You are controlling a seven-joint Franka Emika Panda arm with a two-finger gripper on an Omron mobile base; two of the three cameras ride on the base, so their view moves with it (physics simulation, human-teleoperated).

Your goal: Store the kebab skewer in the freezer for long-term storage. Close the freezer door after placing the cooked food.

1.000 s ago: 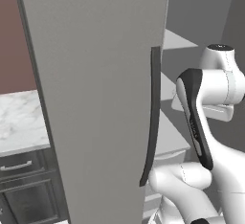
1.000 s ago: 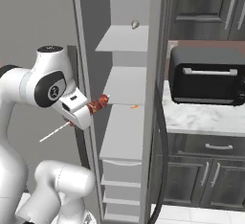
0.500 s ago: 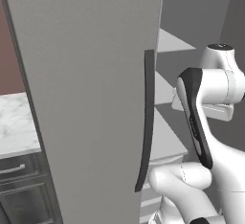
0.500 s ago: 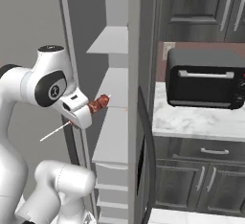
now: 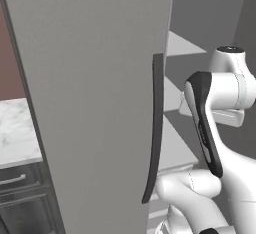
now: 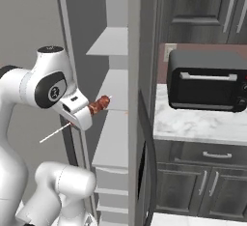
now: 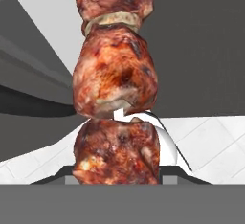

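While the kebab skewer (image 7: 115, 89) fills the hand view from bottom to top, its reddish-brown chunks stacked one above another, the gripper (image 6: 86, 115) is clamped on its lowest chunk, so the fingers are grasping the meat. In the right base view the skewer's meat (image 6: 99, 105) juts out of the gripper toward the freezer (image 6: 108, 99), and its thin pale stick trails back down to the left, away from the freezer.

The skewer hangs just in front of the freezer's open side, level with a middle white shelf and not yet over it. No item can be made out on the shelves, and white drawers sit lower down in the freezer.

Compared with a second ago, the whole scene has slid sideways in both base views, which is the camera moving with the base. The freezer door (image 5: 95, 103) stands open, edge-on in the right base view, and its long dark handle (image 5: 154, 128) runs down the door's right edge in the left base view.

The arm is folded, elbow high, forearm angled toward the freezer. Beyond the freezer door, to its right, a black toaster oven (image 6: 207, 80) sits on a marble counter (image 6: 193, 123).
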